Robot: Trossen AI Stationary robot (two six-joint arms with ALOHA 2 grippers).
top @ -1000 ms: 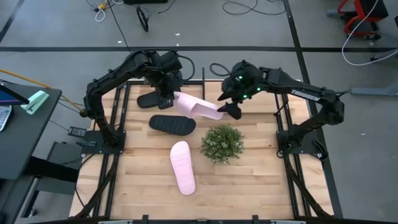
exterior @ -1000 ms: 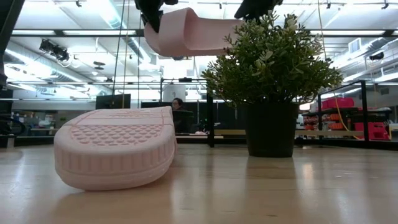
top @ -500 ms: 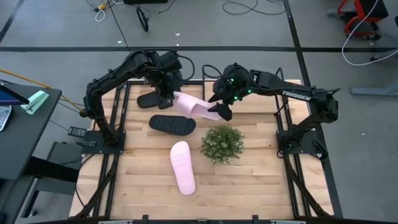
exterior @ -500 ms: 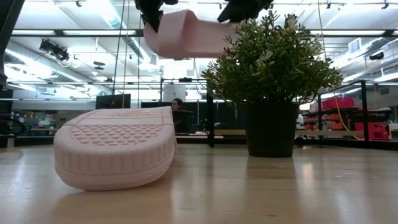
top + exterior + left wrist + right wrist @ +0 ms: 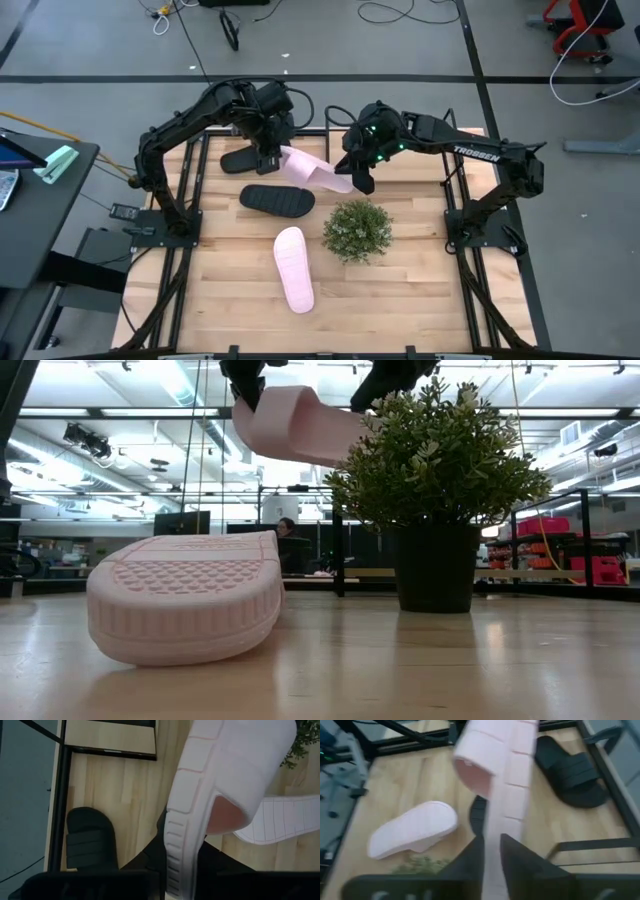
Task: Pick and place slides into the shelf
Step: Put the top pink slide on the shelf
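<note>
From above: pink slide (image 5: 318,173) up in the air at 11 o'clock of the plant (image 5: 357,229), left pincer (image 5: 270,160) clamped on one end, right pincer (image 5: 357,178) gripping the other. Second pink slide (image 5: 294,268) flat on the surface (image 5: 400,290).

Low down: held slide (image 5: 300,425) left of the plant's top.

Left wrist: black slide (image 5: 91,840) at the shelf (image 5: 107,751).

Brand on right arm (image 5: 478,152): "TROSSEN", white letters on the dark forearm link, above the table's right edge in the high view.
Other readable text: none elsewhere on table or slides.
</note>
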